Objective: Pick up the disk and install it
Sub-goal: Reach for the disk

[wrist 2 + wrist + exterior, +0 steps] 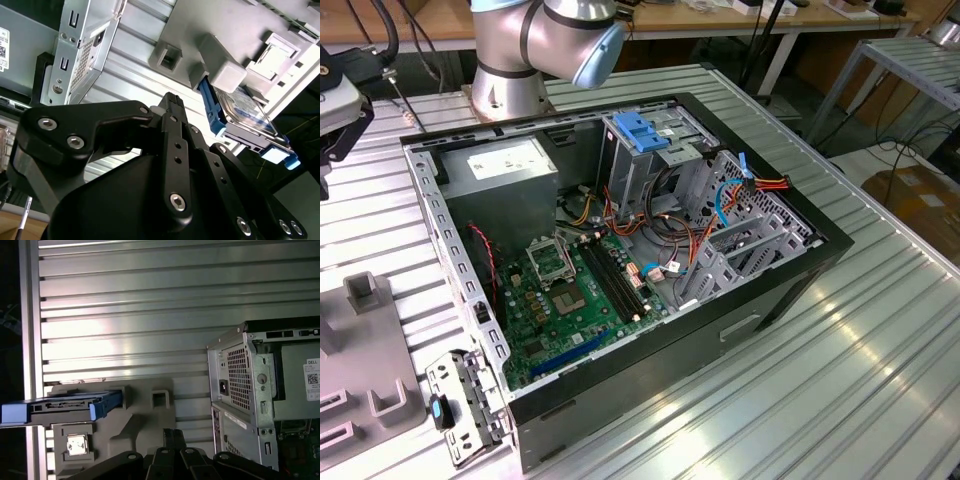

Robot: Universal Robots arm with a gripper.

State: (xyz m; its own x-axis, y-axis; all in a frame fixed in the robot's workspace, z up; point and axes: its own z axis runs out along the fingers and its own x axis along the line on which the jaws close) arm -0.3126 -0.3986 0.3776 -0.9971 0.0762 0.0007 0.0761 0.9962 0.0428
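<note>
Metal table [150,300] holds a grey stand [145,412] with the disk [65,407] on its edge. My gripper [173,434] hangs near, pinched together, empty; I should line up straight.

Ribbed metal table [860,340] under me: open computer case [650,385] at centre, my arm base [505,95] stands at its 11 o'clock, grey fixture plate [375,350] at 8 o'clock, loose metal bracket [465,400] at 7, just beside case corner
</note>
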